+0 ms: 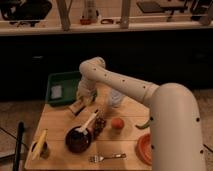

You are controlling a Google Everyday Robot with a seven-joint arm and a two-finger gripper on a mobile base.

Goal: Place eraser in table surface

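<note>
Wooden table (55,122) fills the lower view. White arm (131,88) reaches from 4 o'clock toward 10 o'clock. Green tray (65,76) sits at 10 o'clock. Gripper (85,98) hangs beside the tray, just above the eraser (77,106) at the table's 11 o'clock; its grip I cannot tell.

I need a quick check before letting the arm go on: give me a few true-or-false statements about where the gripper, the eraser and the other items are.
1. The gripper hangs over the table surface, beside the green tray. True.
2. The eraser lies inside the green tray. False: it is just under the gripper, over the wood at the tray's near edge.
3. The fork lies near the table's front edge. True.
4. The red round fruit sits in the dark bowl. False: it is on the wood to the right of the bowl.
</note>
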